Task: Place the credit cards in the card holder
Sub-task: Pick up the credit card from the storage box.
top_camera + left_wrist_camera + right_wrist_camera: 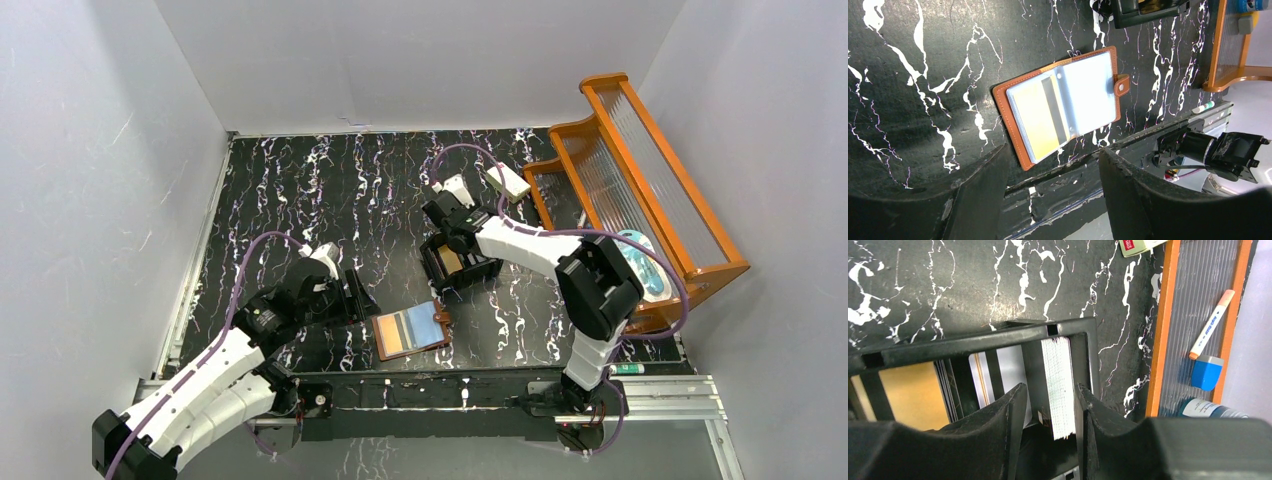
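The brown card holder [410, 331] lies open near the table's front edge, showing pale sleeves [1088, 90]; an orange card [1035, 117] with a dark stripe sits in its left sleeve. My left gripper [1053, 170] hovers open just left of it [360, 300], nothing between the fingers. The other credit cards stand in a black compartmented box [973, 342]: an orange one [908, 395], a white-grey one [1005, 372] and an edge-on white stack [1058, 385]. My right gripper [1048, 407] reaches into the box [485, 270], open, straddling the stack, with a gap on the left side.
An orange wooden rack [640, 170] fills the right side, holding a marker [1210, 325], a blue eraser [1207, 372] and a bottle. A white block with a red mark [508, 182] lies beside it. A metal rail [450, 390] runs along the front edge.
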{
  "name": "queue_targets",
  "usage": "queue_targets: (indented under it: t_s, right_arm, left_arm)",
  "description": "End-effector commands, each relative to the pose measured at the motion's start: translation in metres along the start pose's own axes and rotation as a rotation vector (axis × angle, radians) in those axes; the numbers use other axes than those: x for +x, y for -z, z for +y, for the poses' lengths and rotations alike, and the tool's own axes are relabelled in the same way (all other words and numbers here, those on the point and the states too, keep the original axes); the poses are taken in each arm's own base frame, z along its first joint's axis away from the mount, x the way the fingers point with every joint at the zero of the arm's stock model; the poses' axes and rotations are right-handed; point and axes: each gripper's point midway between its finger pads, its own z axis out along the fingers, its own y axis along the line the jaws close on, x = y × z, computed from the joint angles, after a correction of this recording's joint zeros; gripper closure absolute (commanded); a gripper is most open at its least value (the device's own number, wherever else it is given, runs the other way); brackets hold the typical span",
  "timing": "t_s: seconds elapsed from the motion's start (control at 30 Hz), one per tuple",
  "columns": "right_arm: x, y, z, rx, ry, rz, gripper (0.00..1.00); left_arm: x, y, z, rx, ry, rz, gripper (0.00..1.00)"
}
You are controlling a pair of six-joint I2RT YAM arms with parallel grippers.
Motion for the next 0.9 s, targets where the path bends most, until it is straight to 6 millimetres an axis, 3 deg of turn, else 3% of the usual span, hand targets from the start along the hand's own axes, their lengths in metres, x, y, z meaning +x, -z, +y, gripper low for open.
queue_targets:
  t_s: [0.0, 0.43, 0.87]
  right_arm:
    - [-0.012, -0.006, -0.012, 0.095, 0.011, -0.011, 0.53]
    - [0.005, -0.018, -0.018, 0.178, 0.081, 0.038, 0.60]
    - [-0.003, -0.009, -0.026, 0.193, 0.068, 0.011, 0.73]
  left_arm:
    - [-0.004, 0.007, -0.005, 0.018, -0.011, -0.018, 0.36]
    - [-0.004, 0.006, -0.004, 0.013, -0.012, -0.018, 0.36]
    - [-0.004, 0.005, -0.003, 0.009, -0.008, -0.017, 0.36]
